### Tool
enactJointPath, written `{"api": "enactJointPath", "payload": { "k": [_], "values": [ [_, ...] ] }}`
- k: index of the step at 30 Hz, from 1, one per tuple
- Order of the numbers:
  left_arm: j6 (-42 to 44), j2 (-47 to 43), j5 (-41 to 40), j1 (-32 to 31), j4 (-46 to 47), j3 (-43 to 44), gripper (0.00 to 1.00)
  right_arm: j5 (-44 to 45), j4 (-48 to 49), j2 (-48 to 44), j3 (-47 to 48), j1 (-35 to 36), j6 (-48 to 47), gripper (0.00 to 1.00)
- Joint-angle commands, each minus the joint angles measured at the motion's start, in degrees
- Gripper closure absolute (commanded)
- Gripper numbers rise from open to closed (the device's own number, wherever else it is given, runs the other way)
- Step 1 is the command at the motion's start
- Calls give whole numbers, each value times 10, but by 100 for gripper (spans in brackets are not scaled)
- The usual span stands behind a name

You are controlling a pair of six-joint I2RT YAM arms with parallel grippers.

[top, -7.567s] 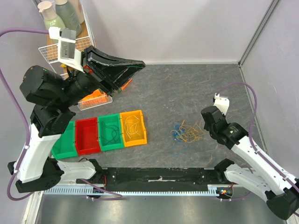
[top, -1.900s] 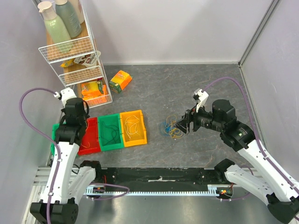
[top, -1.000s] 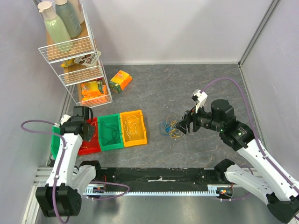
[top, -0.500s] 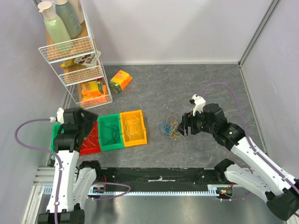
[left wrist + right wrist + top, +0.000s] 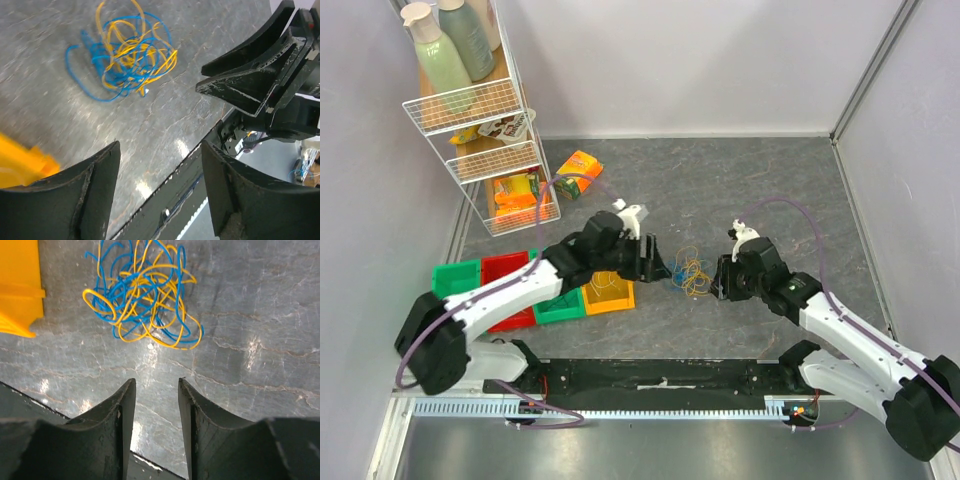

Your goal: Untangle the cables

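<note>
Grey marbled tabletop point(image 5: 750, 180) | pale walls point(image 5: 720, 60) | cables point(image 5: 694, 274) heaped | left end effector point(image 5: 160, 146) apart | right end effector point(image 5: 156, 381) apart

Wire rack point(image 5: 460, 101) far left — bottles point(image 5: 445, 60) on top; orange packet point(image 5: 579, 172) beside it; coloured bins point(image 5: 505, 262) near edge.

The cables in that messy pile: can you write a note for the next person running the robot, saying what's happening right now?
Left gripper: open, empty, pointing at the pile from one side.
Right gripper: open, empty, on the pile's other side.
Cables: yellow and blue loops, tangled in one heap on the table between the two grippers, nothing touching them.
Done: no loop pulled free from this heap.
Left: grip one loop, tease it out, and repeat until all are apart.
</note>
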Motion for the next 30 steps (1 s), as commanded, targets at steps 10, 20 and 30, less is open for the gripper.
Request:
{"api": "enactJointPath", "payload": {
  "k": [10,20,30],
  "values": [
    [193,198,80,-56,255,91,43,24,145,-50,-36,-27,86,67],
    [186,262,104,-56,260,105,45,-53,183,-26,-56,-72,112,70],
    [177,263,86,-56,256,101,94,-101,253,19,-65,-75,131,71]
  ]
}}
